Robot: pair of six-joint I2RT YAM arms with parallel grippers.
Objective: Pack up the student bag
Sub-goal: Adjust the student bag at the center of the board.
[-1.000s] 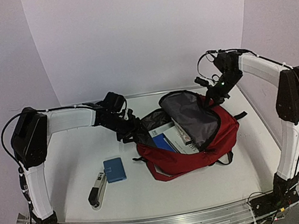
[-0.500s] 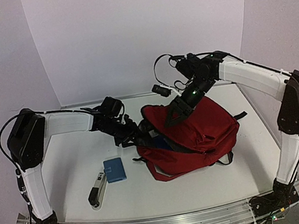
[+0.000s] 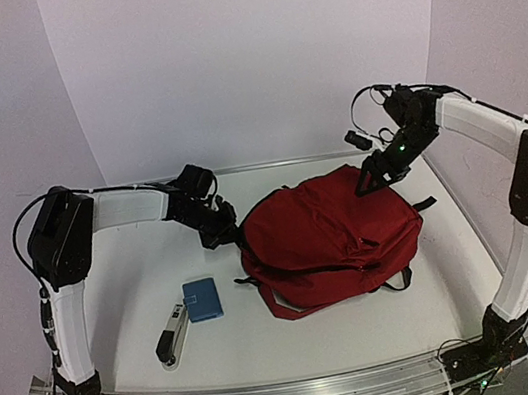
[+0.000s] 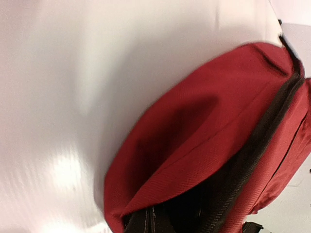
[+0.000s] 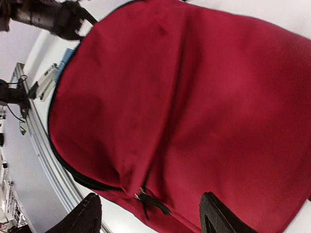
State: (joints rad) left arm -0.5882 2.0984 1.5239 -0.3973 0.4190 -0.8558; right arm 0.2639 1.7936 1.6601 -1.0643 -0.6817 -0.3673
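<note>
Your dark red fabric backpack [image 3: 327,238] lies centre-right on the white table [image 3: 138,290] with its flap laid over the mouth, so whatever is inside is hidden. The left wrist view gives only a dark gap along the black zipper edge [image 4: 260,138]. Your left gripper [image 3: 218,227] is closed right at the bag's left rim, likely to steady it, though I can't tell if fabric is caught. Your right gripper [image 5: 150,198] hangs over the far right corner, jaws spread, holding nothing. Left of the bag, a flat blue rectangular case [image 3: 202,299] and a silver-and-black stapler-like tool [image 3: 172,334] sit outside, so packing looks unfinished.
</note>
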